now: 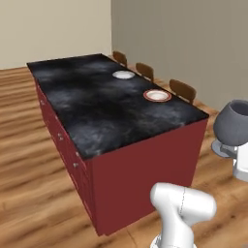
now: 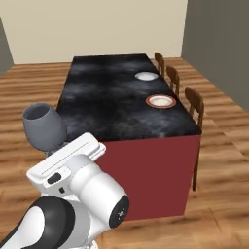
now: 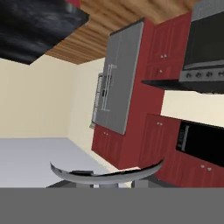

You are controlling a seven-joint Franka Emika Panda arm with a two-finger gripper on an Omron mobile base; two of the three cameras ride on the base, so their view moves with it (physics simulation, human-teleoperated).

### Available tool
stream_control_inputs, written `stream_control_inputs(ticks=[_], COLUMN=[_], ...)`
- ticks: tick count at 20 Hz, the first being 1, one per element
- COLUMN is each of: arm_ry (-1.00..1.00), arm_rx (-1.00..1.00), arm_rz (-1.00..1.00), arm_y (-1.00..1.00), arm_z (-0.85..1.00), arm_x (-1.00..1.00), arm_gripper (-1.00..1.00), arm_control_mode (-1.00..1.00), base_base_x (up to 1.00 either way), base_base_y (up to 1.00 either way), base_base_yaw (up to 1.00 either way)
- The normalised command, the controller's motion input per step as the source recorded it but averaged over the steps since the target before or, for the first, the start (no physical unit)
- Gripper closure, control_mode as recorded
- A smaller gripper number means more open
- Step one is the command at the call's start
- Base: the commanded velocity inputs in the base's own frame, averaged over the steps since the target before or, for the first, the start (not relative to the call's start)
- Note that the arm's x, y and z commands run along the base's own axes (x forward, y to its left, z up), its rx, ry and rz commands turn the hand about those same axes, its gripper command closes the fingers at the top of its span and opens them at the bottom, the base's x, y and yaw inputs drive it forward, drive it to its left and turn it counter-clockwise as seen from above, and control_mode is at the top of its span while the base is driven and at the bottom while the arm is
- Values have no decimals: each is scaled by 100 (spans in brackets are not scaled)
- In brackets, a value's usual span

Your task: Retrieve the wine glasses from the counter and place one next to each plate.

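Wine glass (image 2: 44,127) upright, bowl opening up, stem vertical, gripper clamped on its stem, short of island (image 1: 121,140)

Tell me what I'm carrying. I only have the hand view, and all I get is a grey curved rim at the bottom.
Observer: A grey wine glass, upright, with the jaws shut on it.
Operator: Where do I take it?
Observer: To the island straight ahead. A red-rimmed plate sits nearer you and a white plate farther along, both on the side with the chairs.
Operator: Does either plate have a glass beside it?
Observer: No, neither one does.
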Motion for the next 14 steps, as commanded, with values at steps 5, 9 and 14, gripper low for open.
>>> stream_control_inputs(ticks=[5, 9, 14], arm_ry=[0, 0, 0], arm_rx=[0, 0, 0], arm_rz=[0, 0, 0], arm_y=[0, 0, 0], arm_z=[0, 0, 0], arm_x=[0, 0, 0], arm_gripper=[100, 100, 100], arm_control_mode=[100, 100, 100], base_base_x=[58, 53, 41], base_base_y=[-100, -100, -73], base_base_yaw=[18, 36, 67])
